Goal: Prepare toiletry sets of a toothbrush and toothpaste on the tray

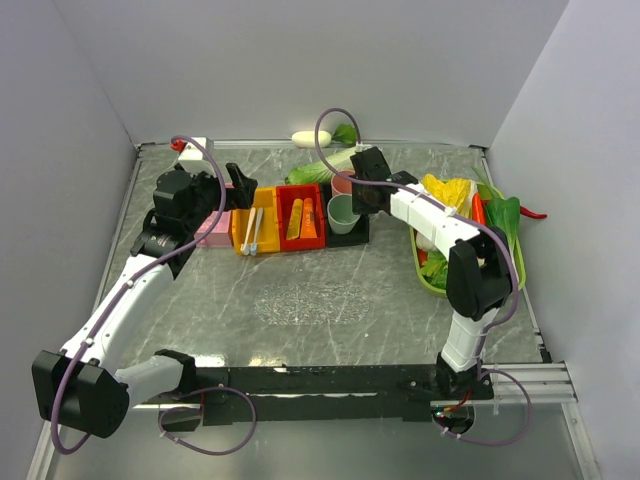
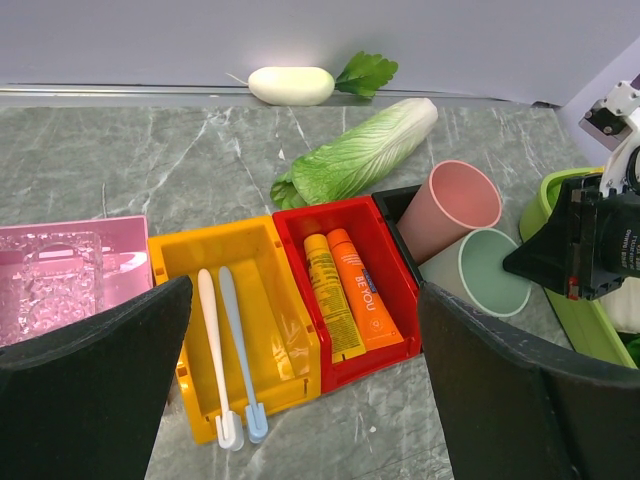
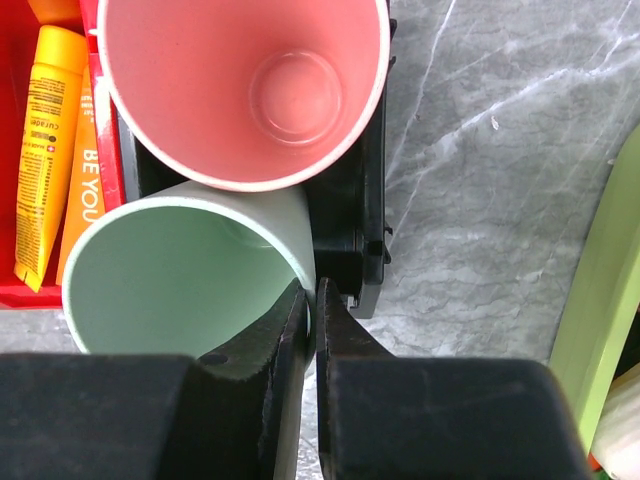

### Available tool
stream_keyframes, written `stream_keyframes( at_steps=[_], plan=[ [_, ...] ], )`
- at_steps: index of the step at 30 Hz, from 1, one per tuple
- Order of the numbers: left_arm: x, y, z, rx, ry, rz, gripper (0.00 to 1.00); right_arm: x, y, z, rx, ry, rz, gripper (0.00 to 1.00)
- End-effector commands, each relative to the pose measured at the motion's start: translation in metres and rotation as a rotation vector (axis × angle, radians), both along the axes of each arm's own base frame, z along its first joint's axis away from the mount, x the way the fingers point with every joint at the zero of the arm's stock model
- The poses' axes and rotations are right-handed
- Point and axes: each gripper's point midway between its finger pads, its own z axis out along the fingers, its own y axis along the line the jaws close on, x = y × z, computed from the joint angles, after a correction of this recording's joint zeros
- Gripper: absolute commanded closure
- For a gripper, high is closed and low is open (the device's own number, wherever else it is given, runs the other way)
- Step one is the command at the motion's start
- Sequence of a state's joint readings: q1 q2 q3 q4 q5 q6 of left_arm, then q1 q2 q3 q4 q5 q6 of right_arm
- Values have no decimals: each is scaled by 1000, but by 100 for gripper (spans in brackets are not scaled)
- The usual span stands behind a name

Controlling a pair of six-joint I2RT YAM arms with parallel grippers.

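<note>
Two toothbrushes lie side by side in the yellow bin (image 2: 190,252): white toothbrush (image 2: 208,340) on the left and pale blue toothbrush (image 2: 236,345) touching it, with the heads at the near end. The next bin to the right is the red bin (image 2: 322,212). It holds the yellow toothpaste tube (image 2: 328,305) and the orange toothpaste tube (image 2: 362,292), flat and touching.

The clear speckled tray (image 1: 300,302) lies on the marble table (image 1: 200,290) nearer the arm bases, apart from the bins. Nothing on it.

The left gripper (image 2: 305,300) hangs by the yellow bin with its fingers spread wide, holding nothing.

The right gripper (image 3: 312,300) is at the black bin (image 3: 350,240), to the right of the red one. Its fingers are pressed almost together on the rim of the green cup (image 3: 170,270), one finger inside and one outside. The pink cup (image 3: 240,90) sits against the green cup in the same bin.

A pink bin (image 2: 120,235) is to the left of the yellow one. A napa cabbage (image 2: 360,155) and a white radish (image 2: 290,85) are behind the bins. A green vegetable tray (image 1: 425,275) is at the far right.
</note>
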State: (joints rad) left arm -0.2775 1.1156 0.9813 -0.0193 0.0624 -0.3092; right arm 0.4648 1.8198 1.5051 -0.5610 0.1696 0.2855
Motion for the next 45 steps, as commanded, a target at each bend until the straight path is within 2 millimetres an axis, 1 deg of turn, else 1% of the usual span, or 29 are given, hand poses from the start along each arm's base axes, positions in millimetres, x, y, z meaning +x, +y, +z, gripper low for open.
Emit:
stream_keyframes(
  at_steps=[1, 2, 8, 10, 11, 13, 14, 16, 17, 18, 19, 20, 22, 23, 24, 25, 26, 27, 28, 30, 31, 33, 34, 36, 37, 38, 40, 43, 45],
  plan=[
    [1, 0, 20, -20, -60, 7, 1, 7, 4, 48, 73, -103, -6, 100],
    [0, 0, 21, -20, -61, 6, 1, 6, 4, 55, 83, -117, -4, 100],
    [0, 1, 21, -18, -64, 7, 1, -2, 5, 82, 121, -166, 14, 100],
    [0, 1, 20, -15, -63, 11, 1, -5, 4, 86, 122, -174, 16, 100],
    [1, 2, 19, -11, -61, 14, 1, -8, 2, 92, 124, -186, 15, 100],
    [1, 3, 20, -10, -63, 18, 1, -13, 0, 94, 123, -192, 15, 100],
    [0, 3, 21, -12, -66, 19, 1, -17, -1, 101, 128, -206, 19, 100],
    [0, 3, 21, -14, -68, 19, 1, -24, -3, 103, 125, -212, 23, 100],
    [0, 3, 20, -18, -65, 21, 1, -29, -4, 112, 135, -235, 32, 100],
    [0, 3, 19, -20, -66, 23, 1, -33, -6, 109, 125, -233, 39, 100],
    [0, 4, 19, -20, -64, 26, 1, -37, -6, 111, 127, -242, 44, 100],
    [0, 5, 20, -21, -65, 32, 1, -42, -8, 120, 134, -263, 49, 100],
    [-1, 7, 23, -24, -73, 41, 1, -51, -9, 121, 128, -258, 69, 100],
    [-2, 8, 24, -26, -79, 44, 1, -56, -10, 127, 133, -271, 74, 100],
    [-3, 9, 24, -25, -80, 52, 1, -63, -11, 127, 119, -259, 89, 100],
    [-5, 10, 27, -29, -93, 55, 1, -68, -11, 132, 116, -268, 99, 100],
    [-5, 11, 27, -30, -98, 57, 1, -72, -11, 133, 104, -266, 111, 100],
    [-6, 11, 28, -31, -101, 57, 1, -79, -9, 132, 96, -253, 129, 100],
    [-7, 11, 30, -34, -108, 57, 1, -87, -9, 135, 105, -251, 150, 100],
    [-7, 11, 26, -30, -106, 56, 1, -98, -7, 134, 105, -230, 199, 100],
    [-6, 11, 25, -28, -105, 56, 1, -110, -12, 132, 92, -199, 213, 100],
    [-5, 10, 25, -26, -95, 55, 1, -125, -16, 129, 76, -167, 245, 100],
    [-5, 10, 26, -31, -93, 55, 1, -137, -23, 130, 65, -151, 250, 100],
    [-6, 10, 26, -36, -96, 54, 1, -150, -30, 128, 57, -130, 259, 100],
    [-7, 10, 28, -38, -105, 56, 1, -157, -34, 133, 62, -136, 258, 100],
    [-8, 10, 27, -39, -105, 54, 1, -166, -37, 130, 62, -102, 259, 100],
    [-8, 8, 26, -34, -103, 49, 2, -180, -40, 131, 78, -82, 264, 100],
    [-8, 6, 21, -25, -93, 42, 2, -197, -34, 131, 135, -52, 289, 100],
    [-7, 5, 19, -21, -85, 39, 2, -209, -34, 125, 130, -13, 303, 100]
  ],
)
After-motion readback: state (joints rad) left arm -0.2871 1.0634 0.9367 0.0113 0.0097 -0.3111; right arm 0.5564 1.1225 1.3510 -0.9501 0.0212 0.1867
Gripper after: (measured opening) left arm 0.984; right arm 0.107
